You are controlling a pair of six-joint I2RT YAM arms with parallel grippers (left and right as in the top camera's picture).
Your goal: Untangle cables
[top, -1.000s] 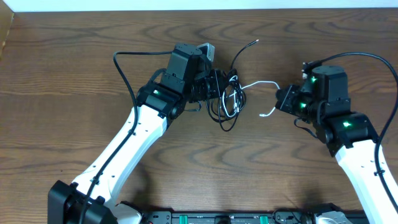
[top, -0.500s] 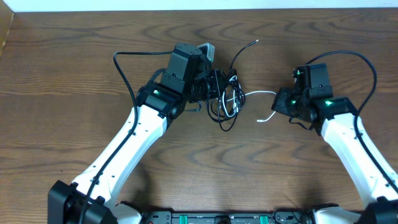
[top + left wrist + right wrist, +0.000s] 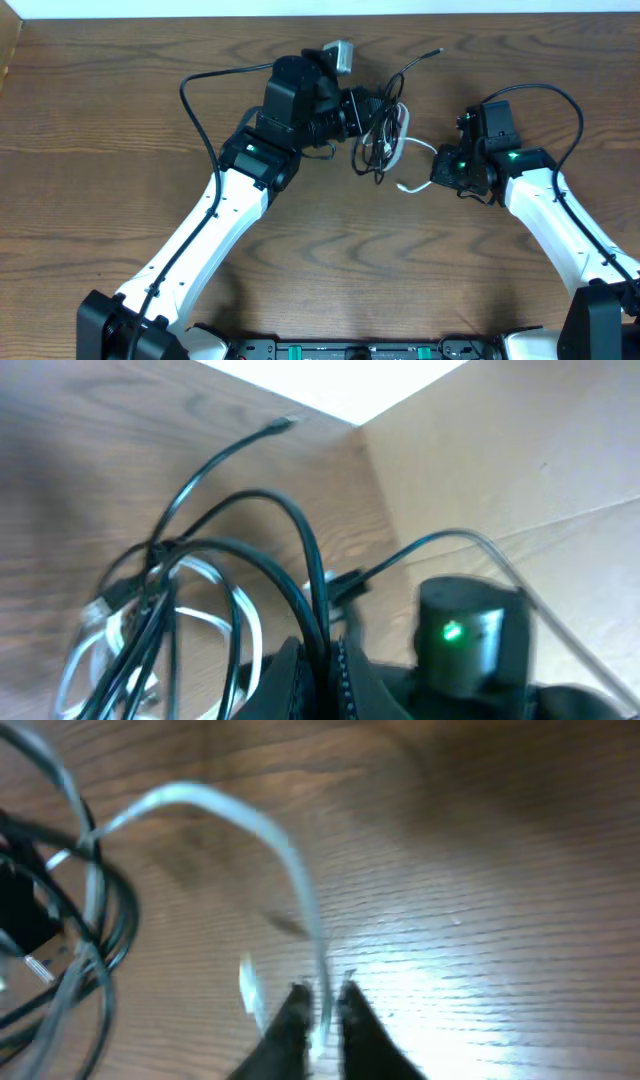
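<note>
Left gripper (image 3: 322,655) jaws clamp the black cable (image 3: 311,552); right gripper (image 3: 320,1008) jaws (blurred) seemingly pinch the white cable (image 3: 200,796) above the counter (image 3: 490,870).

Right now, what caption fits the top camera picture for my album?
Left gripper clamps the black cable; right gripper pinches the white cable.

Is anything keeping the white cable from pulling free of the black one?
Yes: the white cable loops through coils of the black cable beside the left gripper. Nothing separates it from the right gripper.
</note>
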